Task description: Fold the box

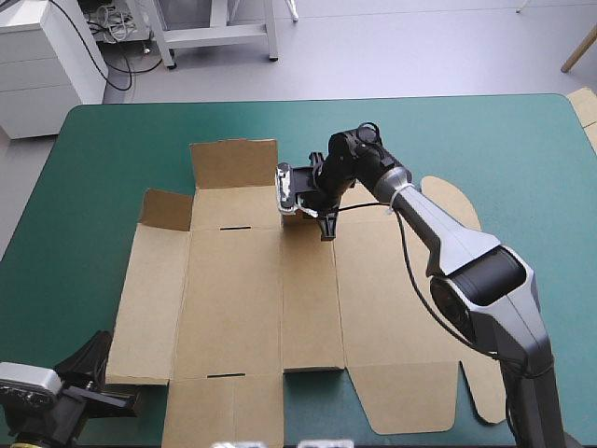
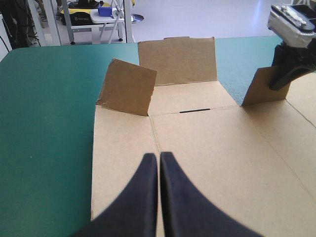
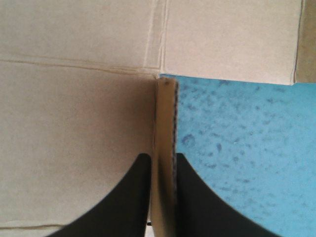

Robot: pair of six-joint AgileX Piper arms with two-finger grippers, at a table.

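Fingers (image 2: 147, 197) of the left gripper (image 2: 159, 157) pressed together, empty, at the near-left corner of the box (image 1: 233, 299). Box spread mostly flat on the teal-green tabletop (image 1: 93, 159), long axis running left to right. Along the box's far edge, a small flap (image 1: 168, 209) tilted up, then a taller flap (image 1: 234, 163) upright. Further right on that edge, right gripper (image 3: 163, 160) pinching a third flap (image 3: 165, 128), held on edge.
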